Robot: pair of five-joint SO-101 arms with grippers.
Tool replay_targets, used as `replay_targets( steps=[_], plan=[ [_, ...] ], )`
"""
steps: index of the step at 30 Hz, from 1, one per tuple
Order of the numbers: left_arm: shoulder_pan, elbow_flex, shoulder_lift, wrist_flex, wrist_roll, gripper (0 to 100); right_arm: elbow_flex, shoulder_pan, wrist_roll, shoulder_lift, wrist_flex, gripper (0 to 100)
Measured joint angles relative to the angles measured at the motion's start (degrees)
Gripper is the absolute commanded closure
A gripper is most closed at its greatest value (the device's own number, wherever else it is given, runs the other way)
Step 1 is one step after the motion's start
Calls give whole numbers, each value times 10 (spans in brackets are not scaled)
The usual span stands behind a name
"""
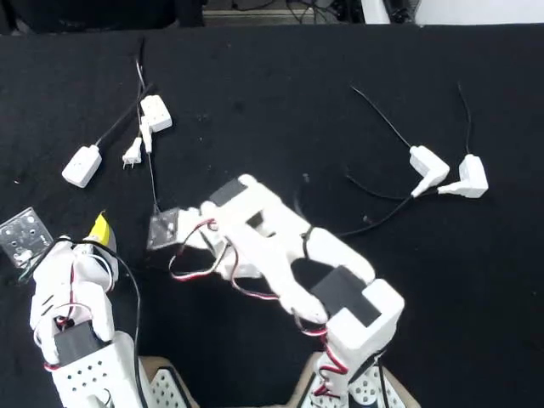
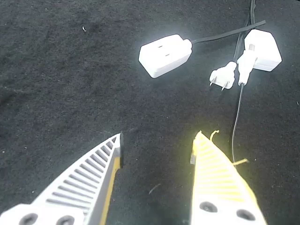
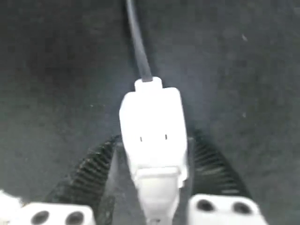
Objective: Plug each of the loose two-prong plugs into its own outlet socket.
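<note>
On the surface (image 1: 272,76) we count one loose plug (image 2: 222,76), one slotted socket (image 2: 164,54), one square block (image 2: 265,49), one angled piece (image 1: 427,167) and its twin (image 1: 472,177), perhaps plugs. Left claw (image 2: 157,136) is spread; right claw (image 3: 152,138) is closing around another socket (image 3: 151,112).

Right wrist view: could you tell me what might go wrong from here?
The right gripper is closing on the white socket from its sides; pulling may tug its cord and drag the loose plug lying beside that cord. The left gripper hangs open close by, so the arms might collide.
</note>
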Motion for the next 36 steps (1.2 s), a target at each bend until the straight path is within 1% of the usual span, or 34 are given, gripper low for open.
replay_targets(
  steps=[2,8,12,15,20,24,28,36],
  plan=[
    [0,0,0,0,0,755,-29,18,-42,-9,25,990],
    [0,0,0,0,0,755,-120,98,-167,-102,108,987],
    [0,0,0,0,0,755,-201,186,-279,-165,148,987],
    [0,0,0,0,0,755,-266,277,-333,-177,176,987],
    [0,0,0,0,0,755,-358,425,-353,-143,200,987],
    [4,0,0,0,0,755,-418,497,-355,-55,200,986],
    [8,0,0,0,0,755,-487,522,-355,62,200,986],
    [9,0,0,0,0,755,-676,523,-355,319,195,986]
  ],
)
